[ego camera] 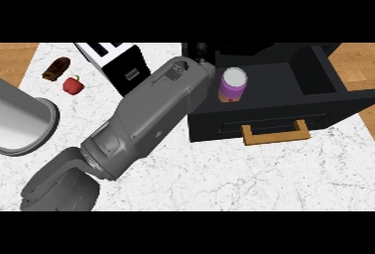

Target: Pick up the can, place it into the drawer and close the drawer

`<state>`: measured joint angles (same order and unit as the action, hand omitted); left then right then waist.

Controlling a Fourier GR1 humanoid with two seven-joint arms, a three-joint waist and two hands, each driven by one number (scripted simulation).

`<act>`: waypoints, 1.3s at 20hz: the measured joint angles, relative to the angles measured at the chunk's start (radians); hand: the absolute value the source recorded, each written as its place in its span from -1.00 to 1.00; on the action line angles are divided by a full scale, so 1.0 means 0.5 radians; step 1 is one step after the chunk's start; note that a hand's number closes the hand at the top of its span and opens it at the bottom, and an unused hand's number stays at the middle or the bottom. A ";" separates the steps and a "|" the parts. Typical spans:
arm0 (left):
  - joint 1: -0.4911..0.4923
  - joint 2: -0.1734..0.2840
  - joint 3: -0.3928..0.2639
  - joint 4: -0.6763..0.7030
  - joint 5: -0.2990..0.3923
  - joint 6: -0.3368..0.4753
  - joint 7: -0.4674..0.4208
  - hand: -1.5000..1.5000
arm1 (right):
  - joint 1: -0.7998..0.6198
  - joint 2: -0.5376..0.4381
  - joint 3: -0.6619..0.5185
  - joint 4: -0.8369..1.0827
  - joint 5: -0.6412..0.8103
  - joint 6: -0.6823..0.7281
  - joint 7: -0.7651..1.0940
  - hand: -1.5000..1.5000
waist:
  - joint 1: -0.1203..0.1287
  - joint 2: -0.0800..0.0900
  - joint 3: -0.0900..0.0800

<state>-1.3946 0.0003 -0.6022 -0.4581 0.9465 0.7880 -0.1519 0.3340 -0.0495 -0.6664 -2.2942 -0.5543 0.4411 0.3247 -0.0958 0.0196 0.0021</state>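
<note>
The can (pixel 234 84), purple with a white top, stands upright inside the open black drawer (pixel 322 101), near its left wall. The drawer's tan handle (pixel 275 134) faces the counter's front. My left forearm runs from the lower left up to the drawer's left corner and ends just left of the can. Only a bit of the black left hand (pixel 199 50) shows beyond the wrist, dark against the dark drawer. It lies behind and left of the can, and I cannot tell whether it touches the can. My right hand is out of sight.
A white and black toaster (pixel 117 62) stands at the back, left of the forearm. A red fruit (pixel 73 85) and a brown object (pixel 56 68) lie at the back left. A large grey round vessel (pixel 22 124) sits at the left edge. White marble counter (pixel 278 173) lies in front of the drawer.
</note>
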 measured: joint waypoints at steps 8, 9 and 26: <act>-0.012 0.000 0.009 -0.013 0.098 -0.015 -0.136 -1.00 | -0.108 -0.104 -0.029 -0.084 0.249 0.096 -0.205 -1.00 | 0.017 0.004 -0.001; -0.004 -0.001 0.018 -0.011 0.106 -0.038 -0.161 -1.00 | -0.117 -0.109 -0.017 -0.101 0.277 0.114 -0.235 -1.00 | 0.025 0.002 -0.001; -0.062 0.000 0.020 -0.066 0.211 -0.017 -0.262 -1.00 | -0.643 -0.132 0.696 -0.088 1.725 0.012 -0.467 -1.00 | 0.169 -0.007 -0.004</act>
<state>-1.4255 0.0001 -0.5921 -0.4912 1.0520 0.7793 -0.2829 0.0123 -0.1157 -0.3185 -2.3381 0.3084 0.4470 0.0913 -0.0111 0.0160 0.0002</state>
